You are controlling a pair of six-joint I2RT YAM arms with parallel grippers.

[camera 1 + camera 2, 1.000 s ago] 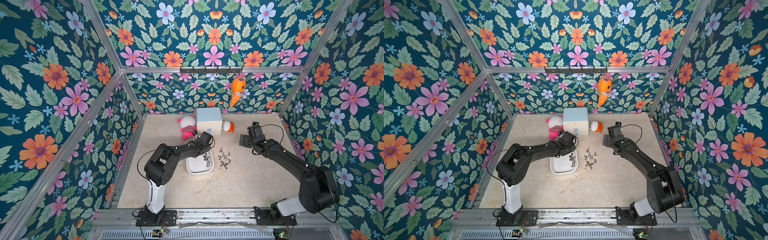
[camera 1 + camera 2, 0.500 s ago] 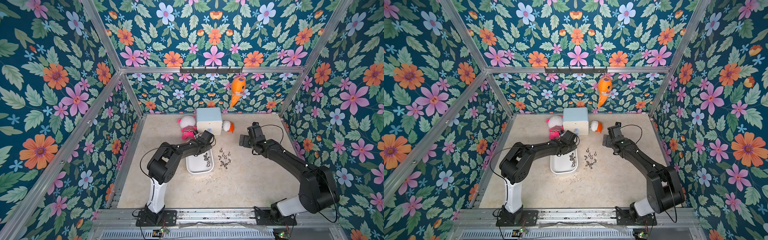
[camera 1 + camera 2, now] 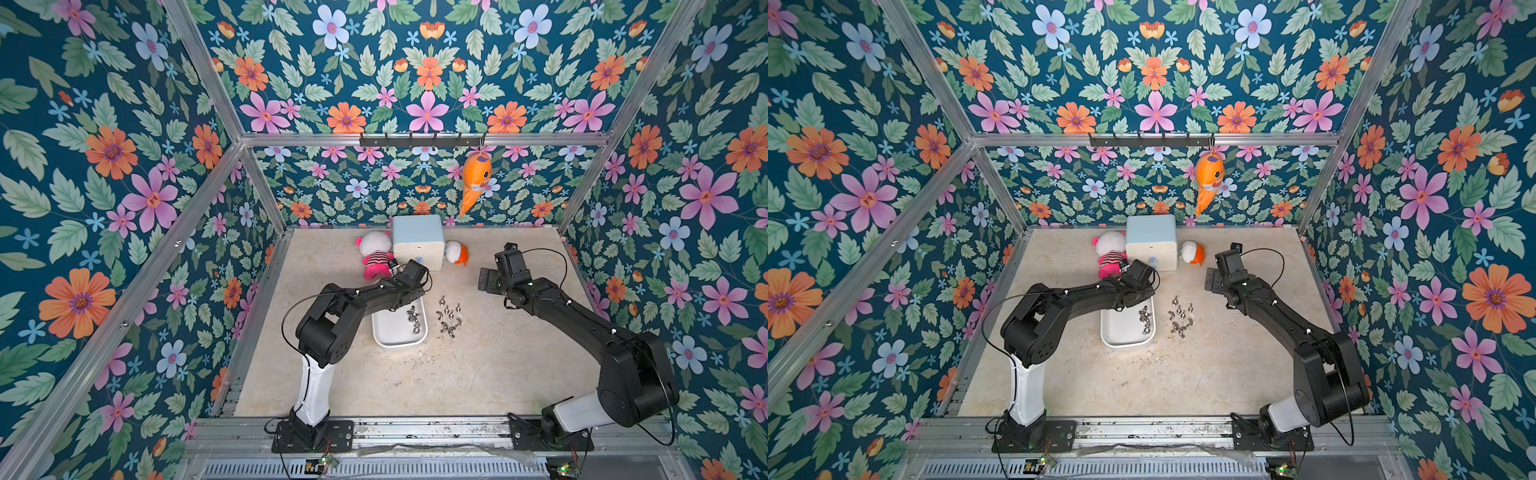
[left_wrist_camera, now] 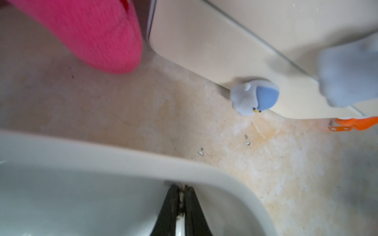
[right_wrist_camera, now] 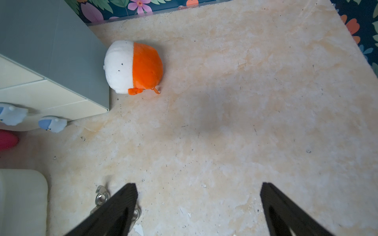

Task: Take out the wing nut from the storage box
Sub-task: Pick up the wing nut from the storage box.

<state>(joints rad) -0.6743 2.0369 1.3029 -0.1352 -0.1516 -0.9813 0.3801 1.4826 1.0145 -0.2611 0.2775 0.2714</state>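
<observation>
My left gripper (image 4: 182, 187) is down inside the storage box (image 4: 122, 163), at the corner nearest the drawer cabinet (image 3: 417, 241). Its black fingers are pressed almost together, with only a sliver showing between them. I cannot tell from the wrist view whether a wing nut is pinched in that sliver. My right gripper (image 5: 198, 187) hangs spread wide over bare table, holding nothing.

Both top views show a few wing nuts (image 3: 412, 318) lying along the box's right-hand wall. A loose cluster of wing nuts (image 3: 449, 318) sits on the table just beside the box.

I judge this to be the pinch-and-lift step. I would raise the wrist straight up before moving sideways, because the raised rim curls close around the fingertips. Once clear, I would check the wrist view for metal between the pads. Then I would cross the rim toward the loose cluster and let go low, so the nut does not bounce or roll.

The nuts are small, bright metal with two flared ears, and they probably slip easily. The box is smooth, glossy white plastic with rounded corners. The table looks mottled beige and stone-like, with scattered flecks.
</observation>
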